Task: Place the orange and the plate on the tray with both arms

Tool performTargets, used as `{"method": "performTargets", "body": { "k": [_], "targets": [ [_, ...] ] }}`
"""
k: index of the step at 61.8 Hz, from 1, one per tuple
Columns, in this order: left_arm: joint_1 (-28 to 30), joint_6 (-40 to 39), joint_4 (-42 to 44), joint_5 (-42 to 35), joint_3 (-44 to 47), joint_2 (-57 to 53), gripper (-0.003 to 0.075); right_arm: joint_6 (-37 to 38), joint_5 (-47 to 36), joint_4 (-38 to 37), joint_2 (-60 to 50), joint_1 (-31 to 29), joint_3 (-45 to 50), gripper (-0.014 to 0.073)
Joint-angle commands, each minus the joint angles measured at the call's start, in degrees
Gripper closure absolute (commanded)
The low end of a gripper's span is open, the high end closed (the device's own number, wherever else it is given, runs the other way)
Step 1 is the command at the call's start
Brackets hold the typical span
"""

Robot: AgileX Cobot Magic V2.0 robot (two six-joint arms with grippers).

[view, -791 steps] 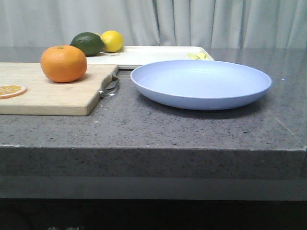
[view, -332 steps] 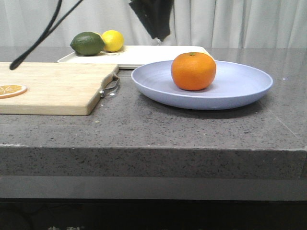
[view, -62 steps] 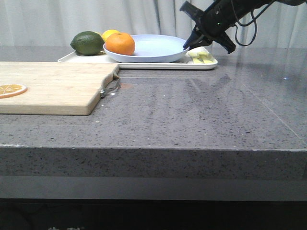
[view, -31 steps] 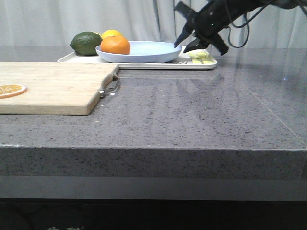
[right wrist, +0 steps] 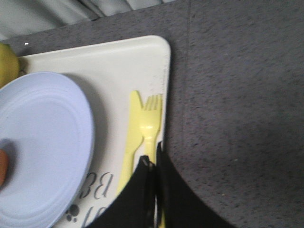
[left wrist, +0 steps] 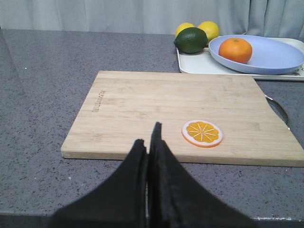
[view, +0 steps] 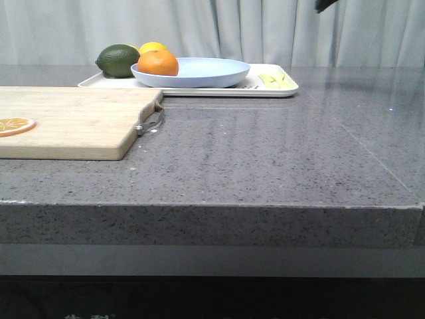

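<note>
Since half a second ago, the right end effector (right wrist: 153, 164) has lifted away from the plate (view: 192, 72), fingers pressed together and empty. Nearer, the left end effector (left wrist: 148, 142) is likewise closed above the cutting board (left wrist: 185, 114). Farther back, the orange (view: 158, 63) sits on the plate, on the tray (view: 265, 90).
</note>
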Motion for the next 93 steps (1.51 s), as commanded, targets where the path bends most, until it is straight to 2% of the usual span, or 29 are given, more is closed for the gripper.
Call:
{"method": "performTargets", "body": {
  "k": [1,11,22,27,36,48,58,73,85,93],
  "targets": [
    [0.1,-0.2,-0.3,-4.7,-1.4,0.6,0.0738,-2.3,4.1,-2.7,-7.3,-0.2,-5.0,0.0655],
    [0.1,-0.2,-0.3,-4.7,-1.4,0.6,0.0738,-6.1,4.2,-4.9,-13.3,-0.1,-3.9,0.0655],
    [0.1,-0.2,-0.3,-4.7,-1.4,0.6,0.0738,-7.2,4.2,-8.7,-23.2,-0.1,7.2,0.0655],
    [0.1,-0.2,-0.3,-4.7,-1.4,0.6,0.0738,-8.7,4.1,-8.7,-29.2,0.4,15.8,0.0655],
    [0.1,-0.2,-0.3,-4.7,-1.4,0.6,0.0738,-14.9,3.9,-8.8,-42.4,1.1,37.8,0.0655],
    [0.1,-0.2,-0.3,-4.7,-1.4,0.6,0.0738,-17.3,1.4,-9.5,-57.4,1.1,65.5,0.0655],
    [0.1,-0.2,-0.3,-4.7,-1.4,0.6,0.0738,-18.2,-6.8,-9.5,-68.9,1.1,86.7,0.0655],
    [0.1,-0.2,-0.3,-4.7,-1.4,0.6,0.0738,-19.6,-26.2,-9.5,-85.8,1.1,115.9,0.0655],
    [0.1,-0.2,-0.3,-4.7,-1.4,0.6,0.0738,-19.6,-39.1,-9.5,-99.7,1.1,134.0,0.0655],
    [0.1,-0.2,-0.3,-4.7,-1.4,0.6,0.0738,-19.5,-47.7,-9.5,-111.5,1.1,141.9,0.0655]
  ]
}}
